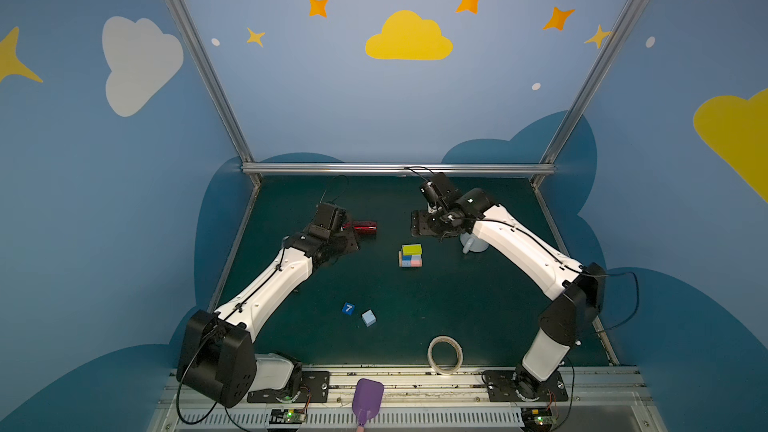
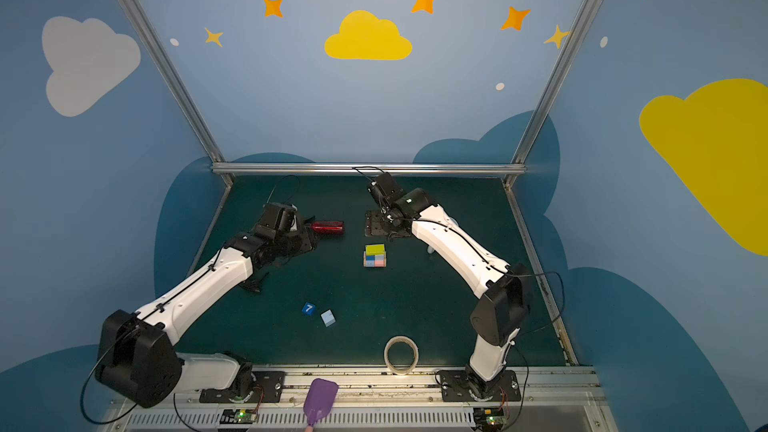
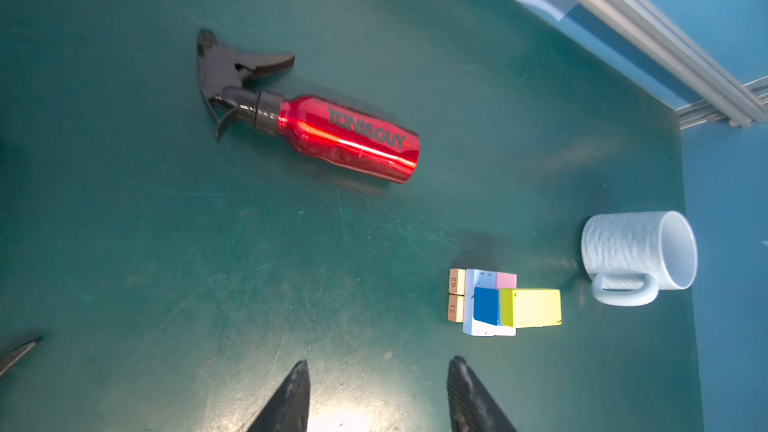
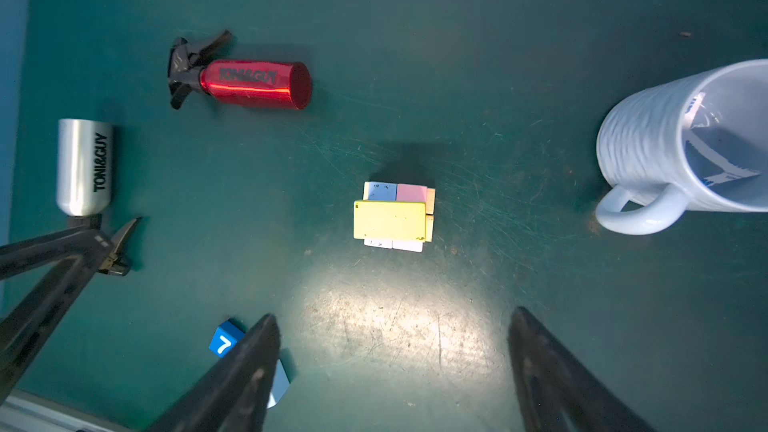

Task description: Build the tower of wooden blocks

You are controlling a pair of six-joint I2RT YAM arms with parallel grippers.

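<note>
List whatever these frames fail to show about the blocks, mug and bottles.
- Light-blue cube: right wrist view, mostly behind a finger of the right gripper.
- Mug: both top views, largely covered by the right arm.
- Silver bottle: both top views, body hidden under the left arm.
- Tower: right wrist view, the yellow-green block covers the layers beneath.
- Orange blocks: numbers too small to read in both top views.

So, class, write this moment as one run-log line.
tower: partly built, yellow-green block on top | 7 cube, pale cube: loose, apart from tower | left gripper: open, empty | right gripper: open, empty
</note>
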